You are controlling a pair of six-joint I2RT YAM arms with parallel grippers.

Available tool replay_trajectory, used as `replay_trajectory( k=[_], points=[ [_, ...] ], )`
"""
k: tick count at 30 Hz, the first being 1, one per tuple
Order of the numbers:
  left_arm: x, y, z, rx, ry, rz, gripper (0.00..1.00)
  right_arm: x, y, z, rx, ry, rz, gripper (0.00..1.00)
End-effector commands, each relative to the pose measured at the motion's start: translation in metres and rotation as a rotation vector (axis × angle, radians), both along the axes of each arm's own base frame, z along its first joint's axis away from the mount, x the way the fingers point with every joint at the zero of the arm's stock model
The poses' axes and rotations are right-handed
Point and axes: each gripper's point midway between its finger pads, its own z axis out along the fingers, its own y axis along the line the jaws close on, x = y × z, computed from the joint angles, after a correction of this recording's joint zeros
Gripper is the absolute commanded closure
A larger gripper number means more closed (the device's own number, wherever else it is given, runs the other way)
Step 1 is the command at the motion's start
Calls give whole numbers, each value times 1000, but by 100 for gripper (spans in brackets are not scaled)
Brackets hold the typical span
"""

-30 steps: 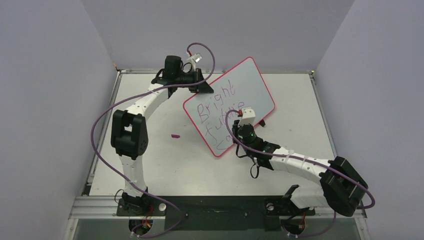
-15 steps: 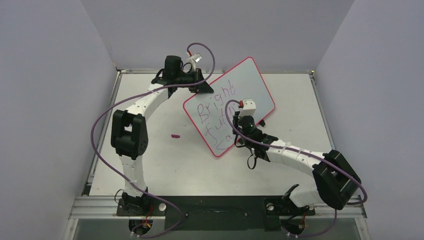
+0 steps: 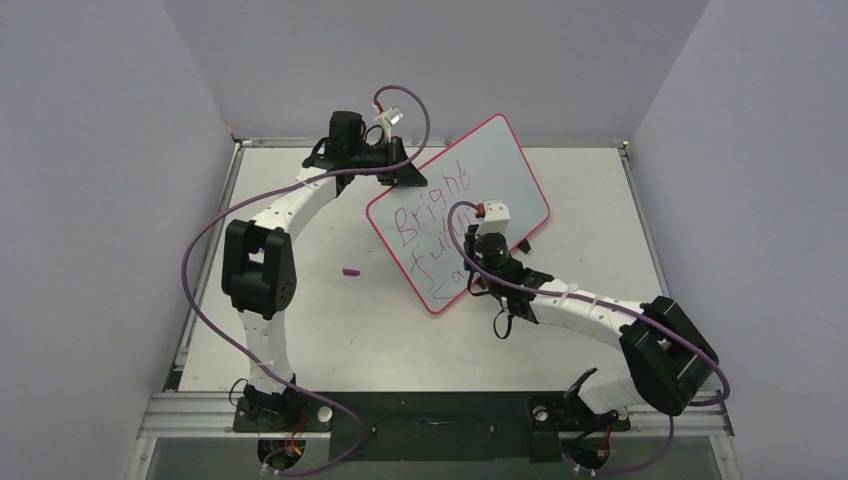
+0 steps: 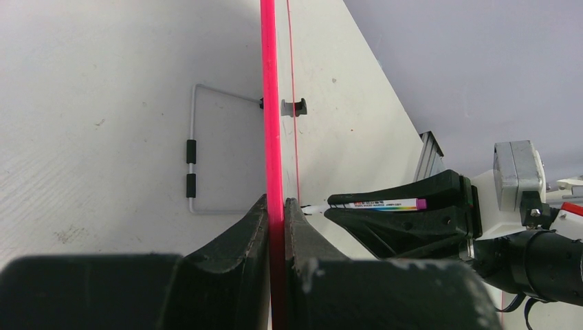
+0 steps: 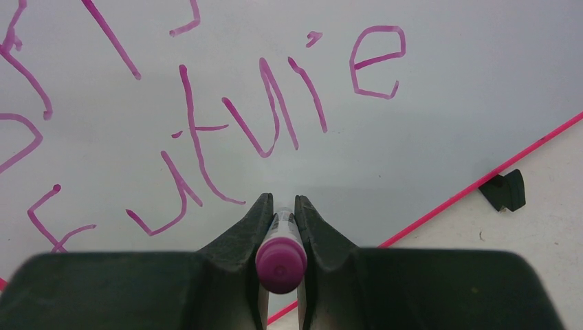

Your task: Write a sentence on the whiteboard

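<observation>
Magenta lines of the sentence (image 3: 432,222) slant down the board (image 3: 505,165), which stands tilted near the far middle of the counter (image 3: 330,320). The left tool (image 4: 275,206) is clamped on the board's pink edge and steadies it. The right tool (image 5: 280,203) pinches the marker (image 5: 280,260), its tip at the board just below "future". Over the last second the right arm has edged slightly farther from its base along the third line, so the last word looks under way, not finished.
</observation>
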Motion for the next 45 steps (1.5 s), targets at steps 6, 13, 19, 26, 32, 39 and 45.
replay_trajectory(
  k=[6, 13, 19, 26, 32, 39, 45],
  points=[
    [-5, -4, 54, -59, -198, -51, 100, -12, -6, -11, 69, 5, -13, 100],
    [-6, -4, 55, -60, -198, -53, 100, -23, -17, -23, 68, 27, -35, 100],
    [-6, -5, 55, -61, -197, -53, 100, -16, -28, -13, 26, -3, -80, 100],
    [-6, -4, 55, -61, -200, -53, 100, 7, -27, 11, 4, -46, -105, 100],
    [-6, -5, 55, -64, -199, -53, 100, 7, -28, 31, 19, -76, -101, 100],
    [-6, -6, 55, -64, -199, -55, 100, 16, -23, 39, 36, -90, -106, 100],
    [-6, -6, 54, -64, -196, -56, 100, 26, -18, 38, 43, -84, -106, 100]
  ],
)
